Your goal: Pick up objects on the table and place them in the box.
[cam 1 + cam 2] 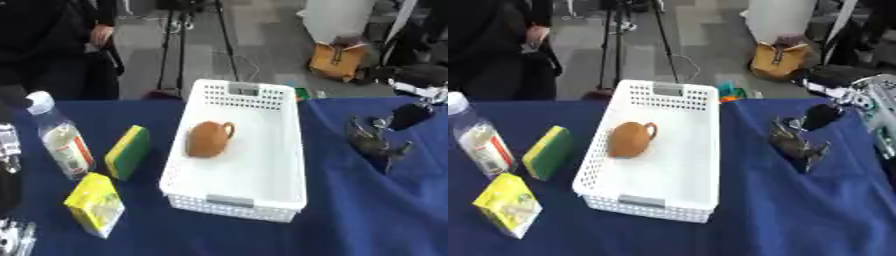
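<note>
- On the blue tabletop (376,220), left of the white perforated box (262,192), three things wait: clear plastic bottle (59,137) w/ white cap, standing upright; yellow-green sponge (128,152) set on edge, between bottle and box; yellow carton (94,204) nearest the front edge, tilted.
- Brown clay teapot (208,139) already lies inside the box, toward its far-left part, handle pointing right.
- Bottle: prob. the heaviest of the three if full (contents look pale, can't tell the level); smooth wall, likely slippery; best taken round the labelled middle, thumb opposite fingers, kept upright.
- Sponge: light, soft, will squash; pinch across the two broad faces, no care needed for breakage.
- Carton: light, thin card, corners may dent; take across the narrow sides, not the top flap.
- Teapot would be the fragile one, but it needs no more handling.
- Right hand (798,142): over the cloth to the right of the box, apart from it, fingers pointing mostly sideways and relaxed, spread somewhat, holding nothing; forearm comes in from the upper right.
- Left hand (12,239): only silver bits show at the left edge, beside the bottle and at the lower-left corner; can't tell if fingers are open or curled.
- Judgement: all remaining things but a dark one by the right hand sit on the left, so left hand is better placed for them; right would need to cross over the box.
</note>
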Controlling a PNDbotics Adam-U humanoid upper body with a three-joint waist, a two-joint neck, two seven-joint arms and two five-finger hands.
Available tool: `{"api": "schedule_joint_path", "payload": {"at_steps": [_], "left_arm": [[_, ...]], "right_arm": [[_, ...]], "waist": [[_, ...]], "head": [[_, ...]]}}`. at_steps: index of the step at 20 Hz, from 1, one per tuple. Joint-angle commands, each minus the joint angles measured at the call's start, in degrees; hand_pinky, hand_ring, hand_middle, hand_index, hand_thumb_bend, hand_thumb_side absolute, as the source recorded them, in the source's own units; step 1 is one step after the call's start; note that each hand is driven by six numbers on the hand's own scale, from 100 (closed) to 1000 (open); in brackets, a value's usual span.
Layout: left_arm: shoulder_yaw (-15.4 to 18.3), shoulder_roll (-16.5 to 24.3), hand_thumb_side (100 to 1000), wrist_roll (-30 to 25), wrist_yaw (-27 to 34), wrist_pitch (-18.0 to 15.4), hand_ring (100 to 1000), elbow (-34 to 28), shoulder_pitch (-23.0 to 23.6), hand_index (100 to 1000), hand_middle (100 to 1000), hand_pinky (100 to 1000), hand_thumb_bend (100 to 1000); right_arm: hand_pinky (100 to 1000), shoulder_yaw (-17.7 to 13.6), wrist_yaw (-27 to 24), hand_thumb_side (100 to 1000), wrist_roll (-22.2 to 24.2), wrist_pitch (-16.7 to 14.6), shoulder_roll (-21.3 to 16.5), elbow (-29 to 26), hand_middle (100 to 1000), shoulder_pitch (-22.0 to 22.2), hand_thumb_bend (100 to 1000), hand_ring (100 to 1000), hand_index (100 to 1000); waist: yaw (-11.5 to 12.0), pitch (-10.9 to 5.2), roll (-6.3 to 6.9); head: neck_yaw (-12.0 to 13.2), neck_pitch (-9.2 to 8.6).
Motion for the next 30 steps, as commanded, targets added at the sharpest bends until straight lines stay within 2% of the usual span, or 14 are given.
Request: {"api": "schedule_joint_path", "payload": {"at_steps": [1,4,10,13,16,17,18,22,27,30], "left_arm": [[0.3,0.8,844,0.2,-0.3,0.0,737,-0.9,-0.7,722,539,874,100],[0.3,0.7,842,0.3,-0.3,0.1,737,-0.9,-0.7,722,539,874,100],[0.3,0.6,839,0.3,-0.3,0.1,737,-0.9,-0.8,721,539,874,100],[0.3,0.8,828,0.2,-0.3,0.1,737,-0.9,-0.8,721,539,873,100],[0.4,0.9,828,0.3,-0.3,0.2,737,-0.9,-0.9,721,539,873,100],[0.4,0.9,832,0.3,-0.3,0.2,737,-0.9,-0.9,721,539,873,100],[0.5,1.0,832,0.4,-0.3,0.2,737,-0.9,-0.9,721,539,873,100],[0.5,1.0,841,0.5,-0.3,0.2,737,-0.9,-1.0,720,539,874,100],[0.5,0.9,843,0.6,-0.5,0.4,736,-0.9,-1.1,720,538,874,100],[0.4,0.8,841,0.6,-0.4,0.4,735,-0.9,-1.0,720,537,874,100]], "right_arm": [[992,-0.9,4.3,535,-1.3,-0.8,-0.9,-0.4,1000,-0.5,414,1000,1000],[988,-1.5,5.9,524,-2.0,-0.8,-0.6,0.5,1000,0.0,404,1000,1000],[985,-2.2,4.5,532,-0.7,-1.6,0.2,0.1,1000,1.0,407,1000,1000],[987,-2.6,3.3,594,0.8,-2.1,0.9,-0.5,1000,1.9,423,1000,1000],[987,-3.0,1.5,598,2.6,-2.4,1.1,-1.3,1000,2.6,423,1000,1000],[982,-3.4,0.7,641,3.1,-2.3,1.3,-1.6,1000,3.1,417,1000,1000],[982,-3.8,-0.2,641,3.6,-2.2,1.5,-2.1,1000,3.7,417,1000,1000],[981,-4.6,-1.9,643,5.1,-1.1,2.5,-3.6,1000,5.1,405,1000,1000],[982,-5.7,0.9,624,4.3,1.6,3.2,-3.0,1000,5.7,382,1000,1000],[978,-6.4,1.7,628,4.2,2.0,3.8,-1.4,1000,5.5,372,1000,1000]], "waist": [[-0.1,-1.17,0.02],[-0.1,-1.12,0.14],[0.1,-1.11,0.53],[-0.2,-1.15,0.26],[-0.4,-1.15,0.04],[-0.5,-1.17,-0.22],[-0.6,-1.19,-0.40],[-1.1,-1.33,-1.24],[-0.9,-1.37,-1.41],[-0.7,-1.30,-1.28]], "head": [[-0.2,-0.33],[-0.2,-0.43],[-0.4,-0.33],[-0.2,-0.40],[0.0,-0.51],[0.2,-0.49],[0.3,-0.46],[0.7,-0.50],[0.0,-0.81],[-0.3,-0.93]]}}
